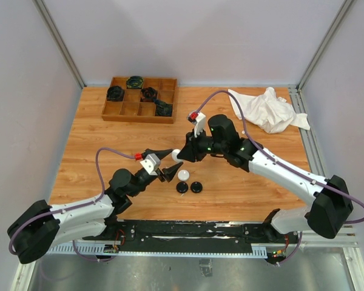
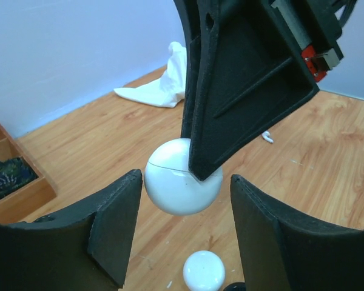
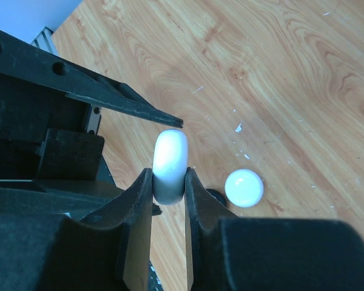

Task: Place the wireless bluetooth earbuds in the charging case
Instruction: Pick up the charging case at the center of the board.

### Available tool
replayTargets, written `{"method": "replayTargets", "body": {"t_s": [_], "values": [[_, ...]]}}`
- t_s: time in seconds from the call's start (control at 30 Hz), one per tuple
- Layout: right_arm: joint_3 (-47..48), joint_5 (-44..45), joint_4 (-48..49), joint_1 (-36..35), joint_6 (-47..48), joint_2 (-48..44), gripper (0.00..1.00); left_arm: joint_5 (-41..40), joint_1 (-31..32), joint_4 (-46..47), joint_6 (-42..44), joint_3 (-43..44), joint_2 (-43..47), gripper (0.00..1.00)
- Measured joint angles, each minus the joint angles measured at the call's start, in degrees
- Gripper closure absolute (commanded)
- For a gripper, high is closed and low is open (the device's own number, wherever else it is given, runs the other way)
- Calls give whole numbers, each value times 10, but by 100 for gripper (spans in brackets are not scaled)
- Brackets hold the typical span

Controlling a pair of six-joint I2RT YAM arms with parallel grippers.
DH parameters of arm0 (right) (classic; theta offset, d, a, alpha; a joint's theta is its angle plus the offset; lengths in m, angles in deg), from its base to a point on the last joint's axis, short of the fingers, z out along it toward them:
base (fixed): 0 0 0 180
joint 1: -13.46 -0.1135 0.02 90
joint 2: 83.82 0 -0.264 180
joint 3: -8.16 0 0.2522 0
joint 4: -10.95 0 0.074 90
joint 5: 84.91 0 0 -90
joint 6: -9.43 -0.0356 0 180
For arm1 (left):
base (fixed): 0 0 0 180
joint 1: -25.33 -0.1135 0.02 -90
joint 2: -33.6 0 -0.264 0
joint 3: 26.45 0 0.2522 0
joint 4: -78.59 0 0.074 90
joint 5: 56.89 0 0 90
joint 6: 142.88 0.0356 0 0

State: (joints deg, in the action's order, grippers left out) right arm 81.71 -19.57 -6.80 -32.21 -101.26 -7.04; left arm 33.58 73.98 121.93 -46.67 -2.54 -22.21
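My right gripper [image 3: 168, 173] is shut on a closed white round charging case [image 3: 170, 162], held on edge above the table. In the top view that case [image 1: 176, 154] hangs mid-table, and my open left gripper [image 1: 176, 158] has a finger on each side of it. In the left wrist view the case [image 2: 183, 177] sits between my left fingers [image 2: 118, 212] without touching them. A second white case [image 2: 204, 271] lies on the wood below. One tiny white earbud [image 2: 267, 137] lies on the table beyond the right gripper. No other earbuds are visible.
Two black round cases [image 1: 182, 188] [image 1: 196, 187] lie next to the white case on the table [image 1: 183, 175]. A wooden compartment tray [image 1: 139, 100] with dark items stands at the back left. A crumpled white cloth [image 1: 268, 109] lies at the back right.
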Motion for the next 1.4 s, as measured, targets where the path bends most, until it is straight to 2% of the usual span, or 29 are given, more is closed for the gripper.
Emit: {"method": "replayTargets", "body": {"t_s": [0.27,0.57,0.8,0.93,1.4], "values": [[42,-6,-119,0,120,-30,97,57,0,-88,10,12,52,31],[84,-53,-257,0,268,-55,96,158,-3,-171,10,61,60,36],[96,-86,-318,0,355,-55,97,306,-57,-162,-41,80,38,40],[107,-101,-325,0,386,-55,97,367,-66,-160,-66,85,10,42],[110,-139,-338,0,428,-65,97,432,-74,-69,-171,87,-51,52]]}}
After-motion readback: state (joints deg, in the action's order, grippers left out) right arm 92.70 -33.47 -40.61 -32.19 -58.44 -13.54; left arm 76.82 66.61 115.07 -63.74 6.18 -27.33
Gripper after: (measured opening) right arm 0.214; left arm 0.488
